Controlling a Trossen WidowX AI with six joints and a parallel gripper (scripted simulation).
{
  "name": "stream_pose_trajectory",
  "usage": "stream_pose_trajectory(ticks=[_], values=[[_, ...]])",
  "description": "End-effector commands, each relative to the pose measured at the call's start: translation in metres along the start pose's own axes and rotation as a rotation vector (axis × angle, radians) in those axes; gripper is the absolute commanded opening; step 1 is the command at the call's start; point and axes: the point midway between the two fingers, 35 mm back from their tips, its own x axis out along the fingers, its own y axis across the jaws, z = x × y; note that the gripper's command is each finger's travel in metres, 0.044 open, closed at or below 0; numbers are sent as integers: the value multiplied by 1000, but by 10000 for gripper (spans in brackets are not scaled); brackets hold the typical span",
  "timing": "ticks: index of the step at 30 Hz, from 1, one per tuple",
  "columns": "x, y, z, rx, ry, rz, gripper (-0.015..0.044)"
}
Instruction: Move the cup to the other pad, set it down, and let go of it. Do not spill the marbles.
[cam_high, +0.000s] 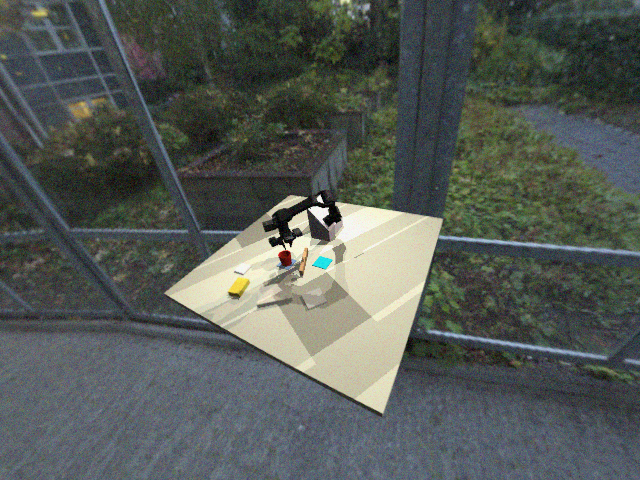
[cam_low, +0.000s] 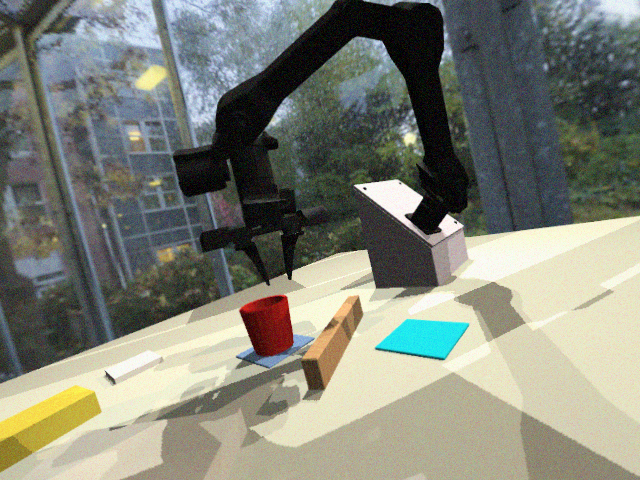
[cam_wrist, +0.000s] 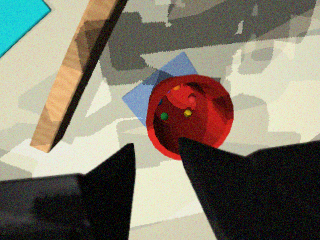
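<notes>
A small red cup (cam_low: 266, 324) stands upright on a blue pad (cam_low: 276, 352) on the counter (cam_low: 516, 392), loose marbles (cam_wrist: 187, 113) inside; a wooden block (cam_low: 331, 341) lies between it and the cyan pad (cam_low: 422, 337). The end effector (cam_low: 278, 280) hangs just above the rim, partly closed, holding nothing. The cup looks light, rigid and smooth, likely tippy; a level grip across its tapered wall, below the rim, seems safest.

Wooden bar (cam_low: 331, 341), yellow block (cam_low: 43, 417), white block (cam_low: 132, 365)
</notes>
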Motion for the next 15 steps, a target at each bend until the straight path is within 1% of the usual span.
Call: stream_pose_trajectory(ticks=[1, 7, 15], values=[[-1, -2, 2, -26, -28, 12, 148], [1, 0, 4, -26, -28, 12, 148], [14, -1, 4, -26, -28, 12, 148]])
